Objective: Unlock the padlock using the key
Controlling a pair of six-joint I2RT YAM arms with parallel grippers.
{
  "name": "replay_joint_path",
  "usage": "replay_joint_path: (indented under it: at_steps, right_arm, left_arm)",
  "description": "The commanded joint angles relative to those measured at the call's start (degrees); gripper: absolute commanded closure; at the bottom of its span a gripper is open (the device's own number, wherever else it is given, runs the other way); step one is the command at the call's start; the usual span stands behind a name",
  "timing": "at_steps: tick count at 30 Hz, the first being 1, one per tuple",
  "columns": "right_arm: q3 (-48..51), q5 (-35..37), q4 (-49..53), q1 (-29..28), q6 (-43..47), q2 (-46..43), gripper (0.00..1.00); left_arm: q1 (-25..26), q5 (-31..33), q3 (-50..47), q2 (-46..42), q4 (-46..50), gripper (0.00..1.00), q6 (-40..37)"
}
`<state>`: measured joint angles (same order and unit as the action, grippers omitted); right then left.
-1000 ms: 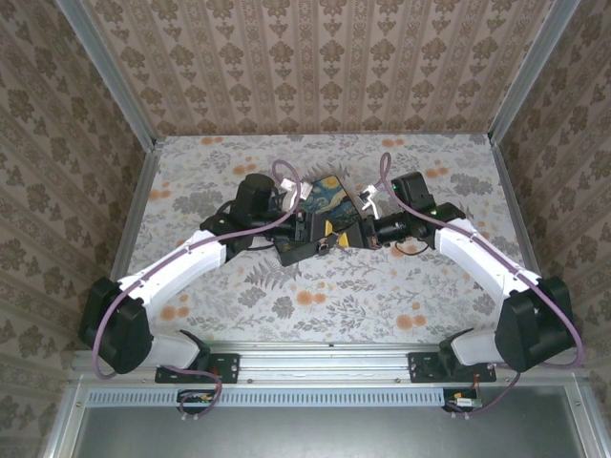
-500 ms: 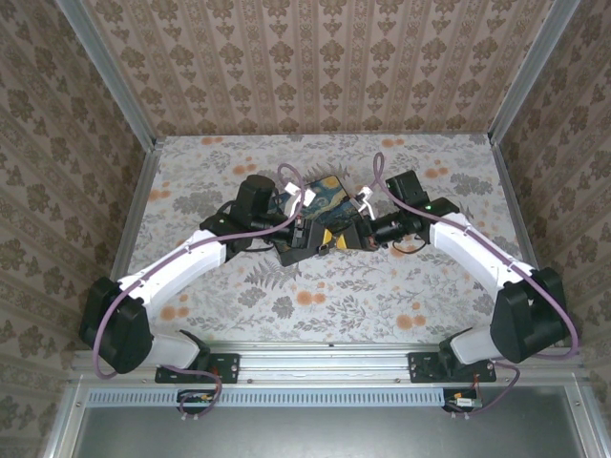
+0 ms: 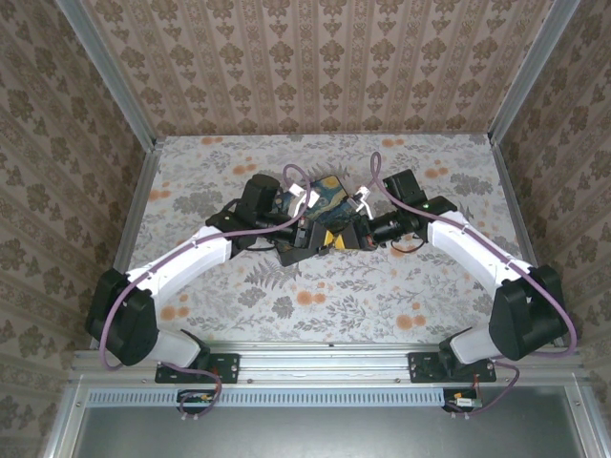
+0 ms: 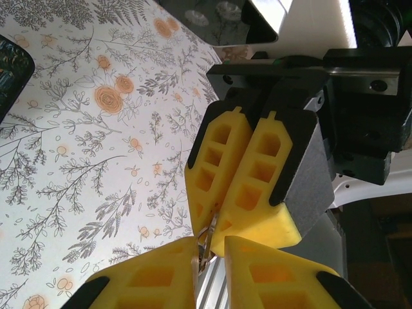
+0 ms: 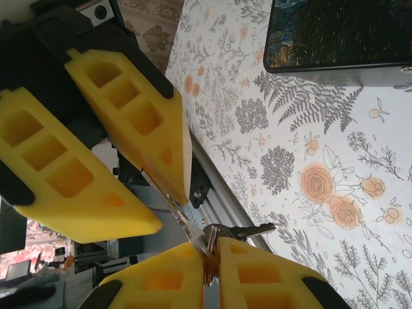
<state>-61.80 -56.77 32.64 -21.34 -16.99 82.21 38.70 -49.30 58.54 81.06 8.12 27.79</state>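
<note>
My left end effector is still closing and my right end effector is pinching the key ring midair by the box, with the key poking out sideways. If either one tugs, I reckon it slips and drops. Can't make out the padlock from here.

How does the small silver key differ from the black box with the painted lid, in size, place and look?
Size: the small silver key is tiny; the black box with the blue-and-yellow painted lid is far larger. Place: the key is held off the table, where the right hand and the left hand meet; the box rests on the flowered table. Look: the key is bare metal; the box is dark and painted.
</note>
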Motion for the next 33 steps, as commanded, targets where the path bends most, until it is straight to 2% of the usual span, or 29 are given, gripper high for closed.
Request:
replay_joint_path:
  at_steps: [1, 8, 11, 13, 15, 19, 22, 24, 28, 33]
  right_arm:
    - [-1.39, -2.23, 2.26, -0.48, 2.03, 0.84, 0.89]
    - [-1.48, -2.29, 2.69, -0.46, 2.67, 1.18, 0.88]
    - [-1.57, -2.28, 3.28, -0.45, 3.42, 1.11, 0.87]
    - [-1.66, -2.42, 4.12, -0.38, 4.51, 0.96, 0.84]
    - [-1.48, -2.47, 4.97, 0.04, 5.83, 0.30, 0.77]
    - [0.27, -2.00, 5.71, 4.36, 8.34, -4.59, 0.51]
    - [3.07, -2.70, -0.06, 8.36, 5.23, -7.68, 0.45]
    - [4.19, -2.89, -6.79, 8.47, 1.49, -8.20, 0.45]
    - [6.41, -3.12, -21.92, 6.08, -8.39, -6.85, 0.56]
    - [8.13, -1.31, -28.26, 3.83, -9.94, -5.53, 0.60]
  left_arm:
    - [0.30, -1.17, 2.01, 1.07, 0.52, 0.81, -1.91]
    - [0.23, -2.03, 1.55, 1.76, -0.59, 0.92, -2.10]
    - [0.19, -2.21, 1.24, 1.74, -1.45, 1.00, -1.85]
    - [0.08, -2.21, 0.94, 1.73, -2.43, 1.00, -0.96]
    - [-0.26, -2.02, 0.46, 1.78, -3.79, 1.00, 0.51]
    - [-1.14, -1.94, -1.16, 1.22, -5.94, 1.00, 2.82]
    - [-1.39, -2.71, -1.62, 0.78, -6.52, 1.00, 3.49]
    - [-1.36, -3.20, -2.33, 0.52, -8.67, 1.00, 5.41]
    - [-1.46, -3.95, -4.22, 0.34, -15.05, 1.00, 11.04]
    - [-1.43, -4.82, -5.55, -0.42, -19.83, 1.00, 15.01]
